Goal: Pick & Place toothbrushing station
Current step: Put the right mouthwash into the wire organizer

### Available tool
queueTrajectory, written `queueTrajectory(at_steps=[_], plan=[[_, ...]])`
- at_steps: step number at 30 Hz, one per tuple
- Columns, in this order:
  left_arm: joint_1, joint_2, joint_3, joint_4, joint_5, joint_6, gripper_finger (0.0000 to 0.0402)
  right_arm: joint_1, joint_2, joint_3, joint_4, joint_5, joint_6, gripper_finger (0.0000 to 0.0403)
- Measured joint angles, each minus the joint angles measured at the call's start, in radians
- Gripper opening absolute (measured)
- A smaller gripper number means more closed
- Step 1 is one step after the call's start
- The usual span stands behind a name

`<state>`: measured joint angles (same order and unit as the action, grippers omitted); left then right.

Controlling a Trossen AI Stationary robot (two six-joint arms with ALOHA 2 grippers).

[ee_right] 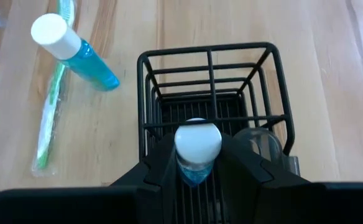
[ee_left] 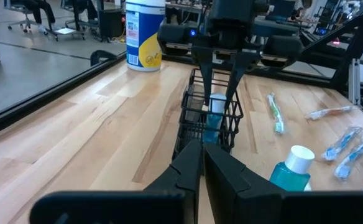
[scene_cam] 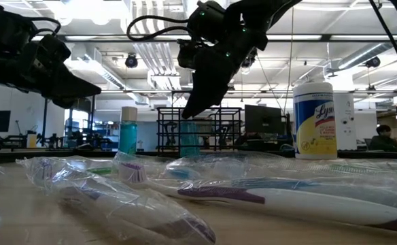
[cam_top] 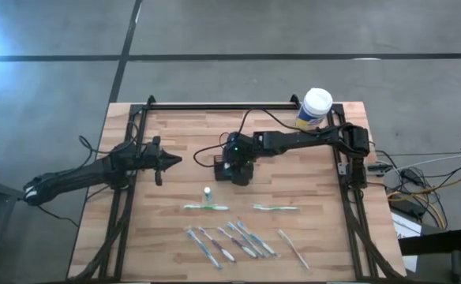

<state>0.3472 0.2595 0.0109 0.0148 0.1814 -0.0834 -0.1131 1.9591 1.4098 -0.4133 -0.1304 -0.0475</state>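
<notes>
The black wire basket (cam_top: 219, 161) stands mid-table. My right gripper (ee_right: 197, 155) reaches over it from the table's right, shut on a small blue bottle with a white cap (ee_right: 197, 140). A second blue bottle (cam_top: 207, 192) stands upright on the wood just nearer. Two green-and-white wrapped items (cam_top: 207, 207) (cam_top: 276, 207) lie flat just nearer than it, and several wrapped toothbrushes (cam_top: 230, 241) lie along the near edge. My left gripper (cam_top: 175, 161) hovers shut to the basket's left, its tips pointing at the basket (ee_left: 209, 118). My right gripper pinches the blue bottle between its two fingers (ee_right: 163, 163), just under the white cap (ee_right: 197, 169). The fingers slant down from the table's right side. The bottle stands upright with its body (ee_left: 216, 112) inside the basket; whether its bottom rests on the basket floor is hidden.
A large white-lidded canister with a yellow label (cam_top: 316, 106) stands at the far right corner. Black rails (cam_top: 215, 104) frame the table's far edge and sides. Bare wood lies between the basket and the far rail.
</notes>
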Motion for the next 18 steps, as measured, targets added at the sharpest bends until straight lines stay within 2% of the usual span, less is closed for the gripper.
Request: queueTrajectory(at_steps=[18], plan=[[0.000,0.012,0.000,0.000,0.000,0.000,0.0026,0.003,-0.008,0.002,-0.020,0.000,0.055,0.0112]])
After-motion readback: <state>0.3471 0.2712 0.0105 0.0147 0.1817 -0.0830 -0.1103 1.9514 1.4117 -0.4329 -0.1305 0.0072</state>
